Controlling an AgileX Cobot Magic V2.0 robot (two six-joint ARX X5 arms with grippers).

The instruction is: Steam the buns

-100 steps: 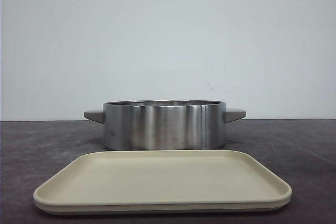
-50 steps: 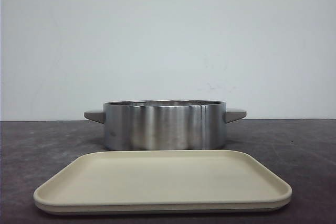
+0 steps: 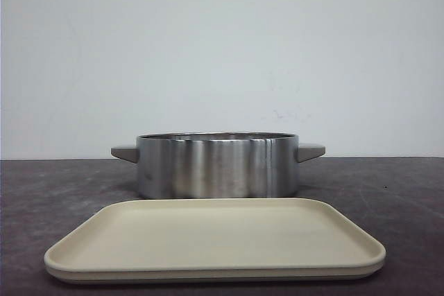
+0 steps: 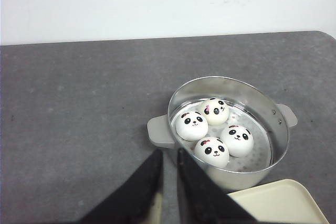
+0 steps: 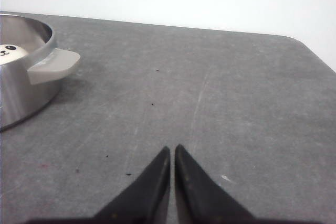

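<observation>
Several white panda buns lie inside the steel steamer pot. The pot stands behind the beige tray in the front view, its inside hidden there. One bun peeks over the pot rim in the right wrist view. My left gripper is shut and empty, above the table beside the pot's grey handle. My right gripper is shut and empty over bare table, away from the pot's other handle.
The beige tray lies in front of the pot and holds nothing. The table is dark grey, with a white wall behind. No arm shows in the front view.
</observation>
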